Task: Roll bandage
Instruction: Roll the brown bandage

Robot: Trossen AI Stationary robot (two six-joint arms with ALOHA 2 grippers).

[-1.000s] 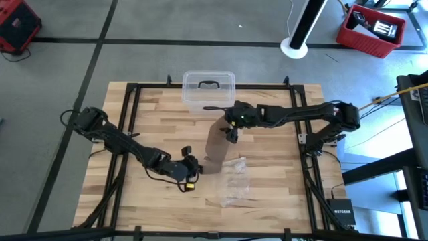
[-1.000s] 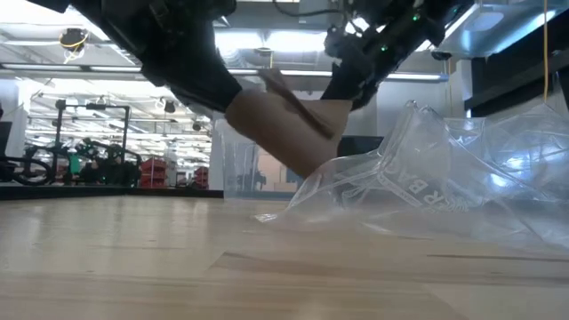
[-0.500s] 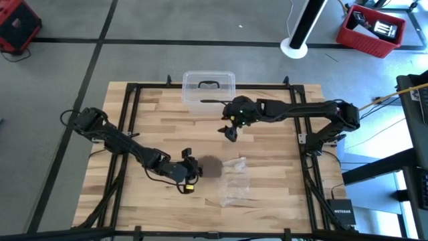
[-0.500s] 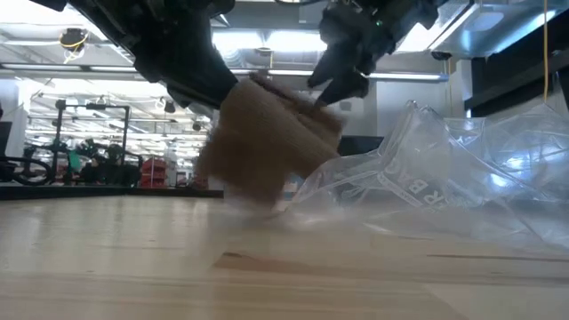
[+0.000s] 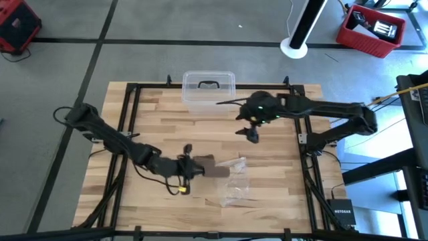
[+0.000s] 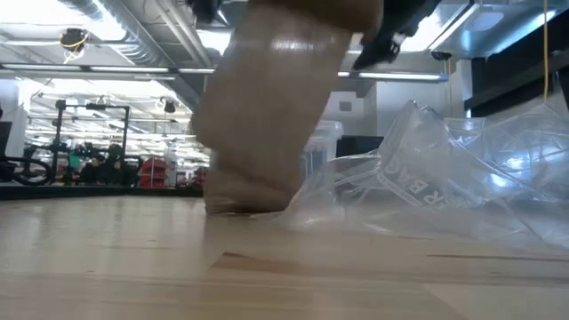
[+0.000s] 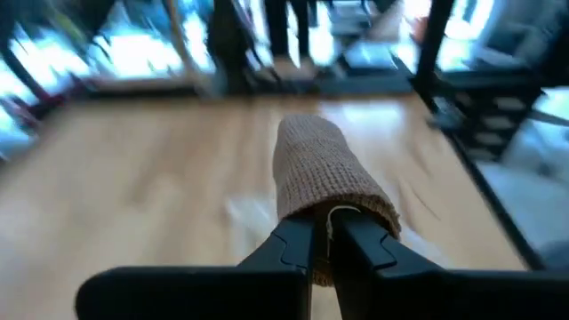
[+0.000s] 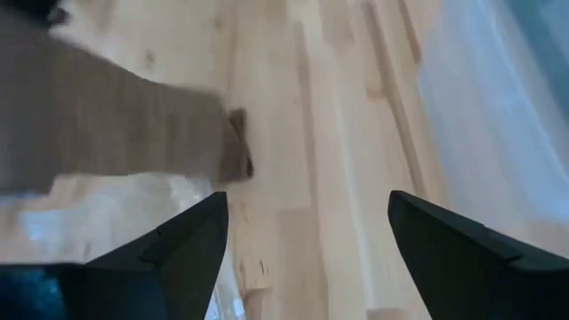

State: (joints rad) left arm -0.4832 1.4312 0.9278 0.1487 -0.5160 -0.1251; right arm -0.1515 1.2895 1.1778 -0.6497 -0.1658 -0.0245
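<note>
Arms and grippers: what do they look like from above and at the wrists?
Both arms are dark and jointed with black cables. The left gripper has slim black fingers; a yellow spot shows near it from above. The right gripper has broad, pointed dark fingers and green lights near its wrist.

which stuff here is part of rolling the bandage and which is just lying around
In the job:
- bandage, gripped at one end
- left gripper, shut on it
- right gripper, open, above the table

Lying about:
- plastic bag
- clear plastic box

"NETGEAR" on black box beside table
</note>
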